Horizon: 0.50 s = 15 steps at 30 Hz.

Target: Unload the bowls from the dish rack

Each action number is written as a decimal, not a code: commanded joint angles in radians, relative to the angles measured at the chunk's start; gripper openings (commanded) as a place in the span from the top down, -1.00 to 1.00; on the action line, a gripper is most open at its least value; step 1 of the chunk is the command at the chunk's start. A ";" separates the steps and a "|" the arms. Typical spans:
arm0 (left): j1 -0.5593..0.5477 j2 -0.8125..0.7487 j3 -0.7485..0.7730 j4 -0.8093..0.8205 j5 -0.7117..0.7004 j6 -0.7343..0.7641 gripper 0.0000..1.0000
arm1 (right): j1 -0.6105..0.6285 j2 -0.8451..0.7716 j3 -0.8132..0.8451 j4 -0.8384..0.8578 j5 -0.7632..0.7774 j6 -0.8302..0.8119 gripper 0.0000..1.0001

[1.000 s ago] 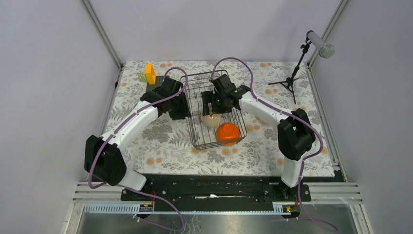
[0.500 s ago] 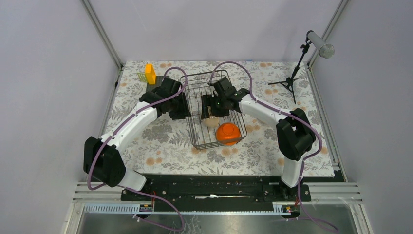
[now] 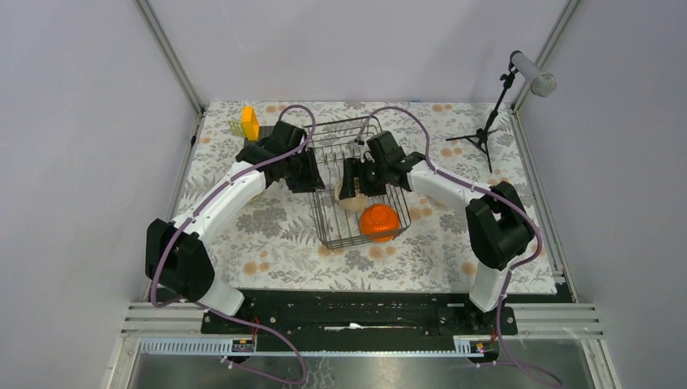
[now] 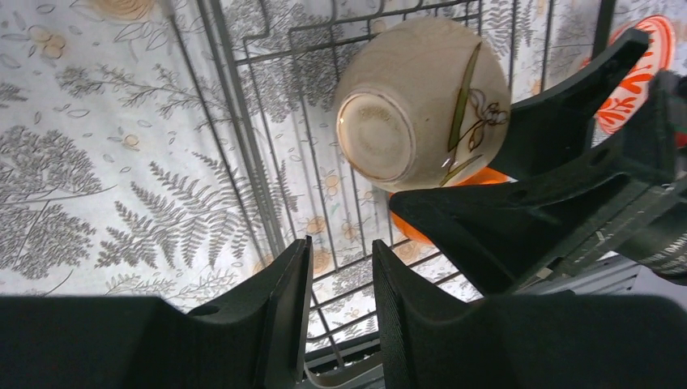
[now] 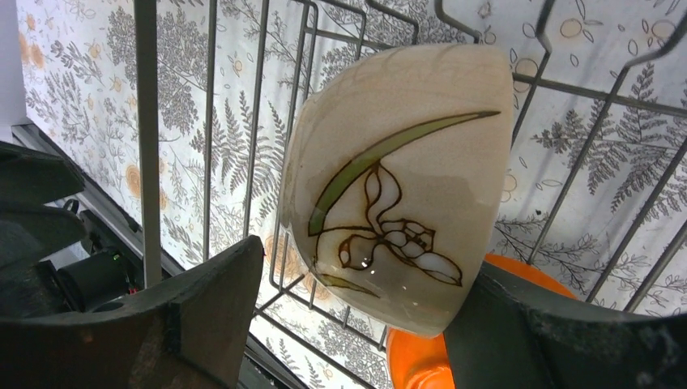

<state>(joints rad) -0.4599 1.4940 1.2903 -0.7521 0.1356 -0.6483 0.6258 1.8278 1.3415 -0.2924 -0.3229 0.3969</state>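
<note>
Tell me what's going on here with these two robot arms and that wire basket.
Two arms are unloading bowls from a black wire dish rack. The right gripper is down inside the rack, its jaws wide on either side of a cream bowl with a painted flower, not clearly clamped on it. The left gripper sits at the rack's left wall with its fingers close together; whether it grips a wire is unclear. An orange bowl is also in the rack.
</note>
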 commanded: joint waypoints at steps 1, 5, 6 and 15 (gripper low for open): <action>-0.003 0.030 0.077 0.032 0.071 -0.002 0.25 | -0.020 -0.080 -0.049 0.099 -0.089 0.002 -0.61; -0.003 0.064 0.082 0.032 0.099 0.000 0.25 | -0.039 -0.095 -0.075 0.131 -0.112 0.016 -0.55; -0.003 0.072 0.083 0.032 0.104 0.002 0.25 | -0.041 -0.101 -0.080 0.138 -0.114 0.016 -0.54; -0.003 0.143 0.084 0.064 0.131 0.009 0.27 | -0.045 -0.108 -0.086 0.158 -0.131 0.021 -0.42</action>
<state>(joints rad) -0.4599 1.6154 1.3296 -0.7372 0.2344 -0.6476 0.5869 1.7668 1.2552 -0.1738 -0.4179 0.4107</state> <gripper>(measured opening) 0.370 0.722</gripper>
